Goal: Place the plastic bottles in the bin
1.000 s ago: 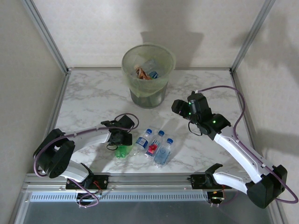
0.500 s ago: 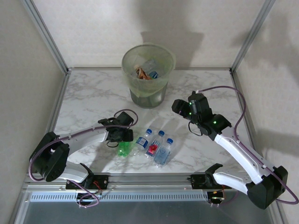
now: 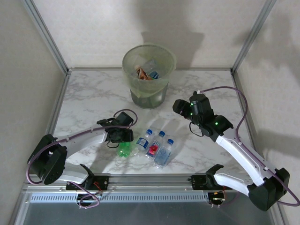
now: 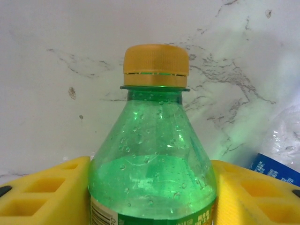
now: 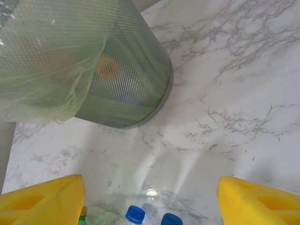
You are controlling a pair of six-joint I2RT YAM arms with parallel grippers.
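A green plastic bottle (image 4: 152, 154) with an orange cap (image 4: 156, 60) lies on the marble table, and my left gripper (image 4: 152, 190) is shut on its body, one yellow finger (image 4: 47, 194) pressed against each side. From above, this green bottle (image 3: 124, 150) sits at the left end of a row with three clear blue-capped bottles (image 3: 155, 145). The bin (image 3: 129, 70), round with a pale-green liner, stands at the back and holds some rubbish. My right gripper (image 5: 150, 197) hangs open above the table between the bin (image 5: 93, 61) and the blue caps (image 5: 136, 214).
Metal frame posts (image 3: 44, 35) and walls close in the table on the left, right and back. A rail (image 3: 150, 180) runs along the near edge in front of the bottle row. Bare marble (image 3: 89, 96) lies to the left of the bin.
My left gripper has risen a little over the green bottle and narrowed onto its body. The right arm has barely moved.
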